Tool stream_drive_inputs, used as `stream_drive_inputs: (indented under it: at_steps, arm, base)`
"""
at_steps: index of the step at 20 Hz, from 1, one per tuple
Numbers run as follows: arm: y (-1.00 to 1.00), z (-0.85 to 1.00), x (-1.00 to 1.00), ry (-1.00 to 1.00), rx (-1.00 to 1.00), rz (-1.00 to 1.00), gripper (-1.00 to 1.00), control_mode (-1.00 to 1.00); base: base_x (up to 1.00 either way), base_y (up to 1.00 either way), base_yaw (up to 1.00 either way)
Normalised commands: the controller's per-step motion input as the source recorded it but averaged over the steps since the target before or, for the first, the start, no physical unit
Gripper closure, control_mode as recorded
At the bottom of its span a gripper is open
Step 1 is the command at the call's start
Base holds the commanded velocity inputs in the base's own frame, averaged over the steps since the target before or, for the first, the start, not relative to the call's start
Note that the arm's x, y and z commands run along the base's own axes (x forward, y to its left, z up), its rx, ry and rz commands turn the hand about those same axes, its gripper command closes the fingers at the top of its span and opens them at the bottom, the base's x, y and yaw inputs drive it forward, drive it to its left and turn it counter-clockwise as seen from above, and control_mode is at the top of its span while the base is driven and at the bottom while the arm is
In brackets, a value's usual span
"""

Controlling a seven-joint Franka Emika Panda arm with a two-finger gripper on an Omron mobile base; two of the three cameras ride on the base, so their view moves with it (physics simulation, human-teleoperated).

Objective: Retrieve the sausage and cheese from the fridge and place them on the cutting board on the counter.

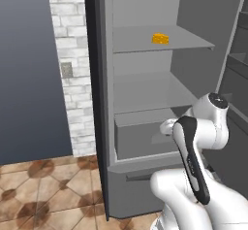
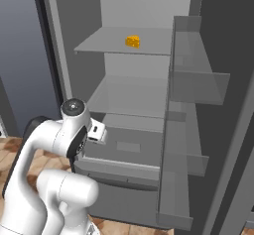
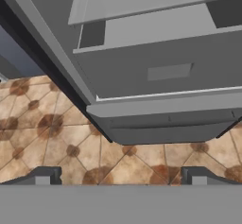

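The tall dark grey fridge [image 1: 145, 78] stands with its door swung wide open, and its light grey shelves are easy to see. The small yellow-orange wedge of cheese [image 1: 160, 39] sits alone on the upper shelf, toward the front. I can't find the sausage on any shelf I can see. The white robot arm [image 1: 203, 127] is folded up low in front of the fridge, near the light grey drawer [image 3: 160, 72] at the bottom. In the hand view, the two-finger gripper [image 3: 121, 176] looks down at the brown tiled floor [image 3: 47, 138] and the front of the drawer. Its two dark tips stand far apart with nothing between them, so it is spread wide and holds nothing. The cheese is high above the hand, so I think the arm must lift a long way up. That could go wrong. The hand might bump the edge of a shelf on the way. The open door with its racks [image 2: 193, 100] is close on the right side, so the arm could hit that too. A clumsy push could also slide the cheese farther back.
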Motion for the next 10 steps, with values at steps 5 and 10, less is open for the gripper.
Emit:
stream_drive_inputs:
  at_steps: [5,10]
  arm:
    - [0.01,0.61,0.01,-0.10,0.00,-0.03,-1.00,-1.00]
    - [0.00,0.72,0.11,-0.05,-0.02,0.00,-1.00,-1.00]
  base:
    - [0.00,0.00,0.00]
    - [0.00,0.00,0.00]
